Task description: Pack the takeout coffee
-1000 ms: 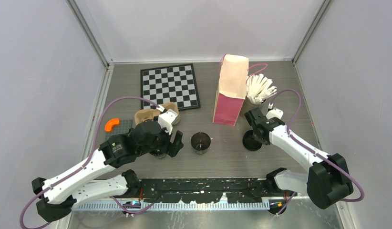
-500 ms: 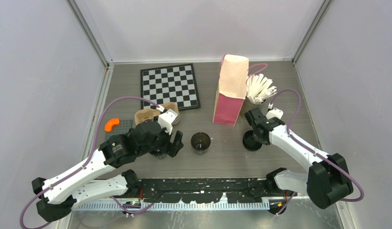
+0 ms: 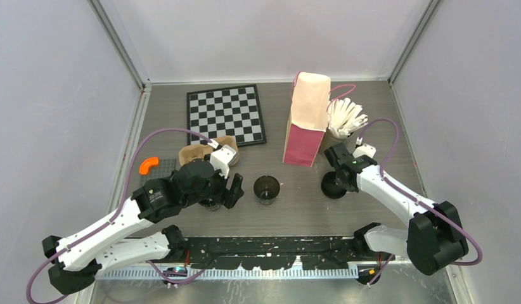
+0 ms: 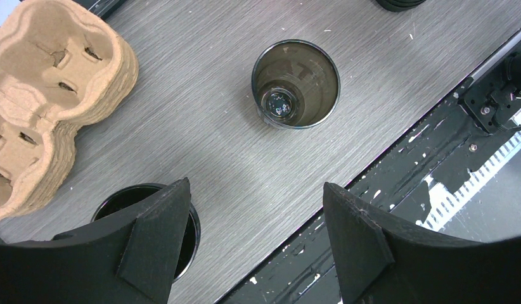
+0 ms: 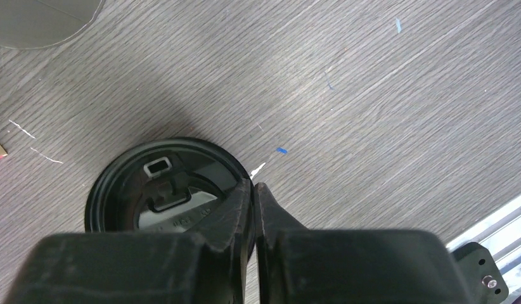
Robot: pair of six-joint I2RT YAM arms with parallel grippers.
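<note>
Plainly little is done. On the counter the bag stands upper centre, both cups outside it. One cup sits mid-frame uncovered, the other cup below my wide left claw. My right claw pinches a lid by its rim, right of centre. Lidding and bagging remain.

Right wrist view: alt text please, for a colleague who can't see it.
The right gripper, nearly shut, pinches the right rim of a flat black lid lying on the grey wood-grain table. A pale grey round shape cuts into the top left corner.
</note>
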